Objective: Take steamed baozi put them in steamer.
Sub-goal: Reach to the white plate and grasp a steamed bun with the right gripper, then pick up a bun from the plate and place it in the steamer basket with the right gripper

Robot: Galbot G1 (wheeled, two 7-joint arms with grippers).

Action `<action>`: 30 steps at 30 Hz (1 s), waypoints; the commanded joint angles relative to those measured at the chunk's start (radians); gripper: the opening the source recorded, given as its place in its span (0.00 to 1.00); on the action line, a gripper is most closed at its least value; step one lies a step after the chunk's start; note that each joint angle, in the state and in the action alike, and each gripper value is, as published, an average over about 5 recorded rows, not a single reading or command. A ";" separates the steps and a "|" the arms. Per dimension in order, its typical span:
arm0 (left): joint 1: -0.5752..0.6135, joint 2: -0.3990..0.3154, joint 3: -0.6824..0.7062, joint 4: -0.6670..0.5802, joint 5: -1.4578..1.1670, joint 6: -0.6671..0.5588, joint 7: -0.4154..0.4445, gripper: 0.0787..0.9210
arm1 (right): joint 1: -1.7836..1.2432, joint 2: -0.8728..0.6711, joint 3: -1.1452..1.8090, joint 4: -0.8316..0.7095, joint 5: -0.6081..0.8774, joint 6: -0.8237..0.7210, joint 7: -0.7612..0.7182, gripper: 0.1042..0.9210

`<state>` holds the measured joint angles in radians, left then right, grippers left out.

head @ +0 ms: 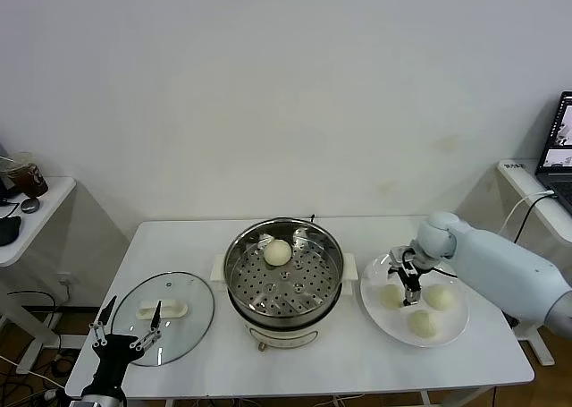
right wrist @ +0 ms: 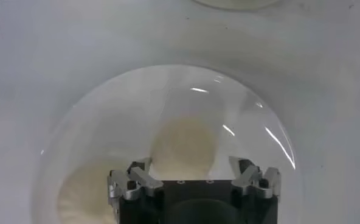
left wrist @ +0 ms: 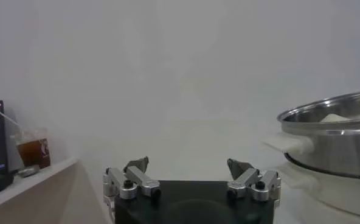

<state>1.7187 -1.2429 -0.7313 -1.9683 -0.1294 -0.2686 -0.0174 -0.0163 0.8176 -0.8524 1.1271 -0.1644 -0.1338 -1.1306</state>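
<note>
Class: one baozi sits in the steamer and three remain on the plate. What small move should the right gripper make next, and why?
Probably close on the baozi beneath it: the right gripper is low over the plate, jaws straddling that bun.

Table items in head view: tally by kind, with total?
Cream-white round dough buns: 4 (one in pot, three on plate)
Shiny stainless-steel steamer pot: 1
Flat white plate: 1
Round glass lid: 1
Total: 7
</note>
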 commanded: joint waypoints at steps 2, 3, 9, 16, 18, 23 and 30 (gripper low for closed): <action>0.001 0.000 -0.001 -0.001 0.000 0.000 0.000 0.88 | -0.016 0.034 0.012 -0.044 -0.019 0.003 0.003 0.67; 0.001 0.000 -0.001 -0.001 0.000 0.000 0.000 0.88 | -0.015 0.034 0.012 -0.042 -0.018 0.002 0.002 0.63; 0.002 0.000 -0.002 -0.002 -0.001 0.000 0.000 0.88 | 0.006 0.026 0.009 -0.023 -0.010 0.003 -0.012 0.47; -0.001 0.000 0.001 -0.004 -0.003 0.000 0.001 0.88 | 0.089 -0.037 -0.018 0.053 0.052 -0.009 -0.042 0.42; -0.003 0.001 0.002 -0.006 -0.003 0.000 0.002 0.88 | 0.132 -0.071 -0.029 0.084 0.093 -0.020 -0.052 0.42; -0.012 0.011 0.008 -0.007 -0.007 0.003 0.004 0.88 | 0.309 -0.150 -0.120 0.166 0.236 -0.069 -0.067 0.42; -0.043 0.024 0.028 0.002 -0.011 0.006 0.005 0.88 | 0.699 -0.130 -0.376 0.272 0.432 -0.155 -0.062 0.43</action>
<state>1.6863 -1.2202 -0.7070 -1.9695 -0.1407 -0.2628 -0.0128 0.3992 0.7171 -1.0659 1.3147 0.1120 -0.2375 -1.1850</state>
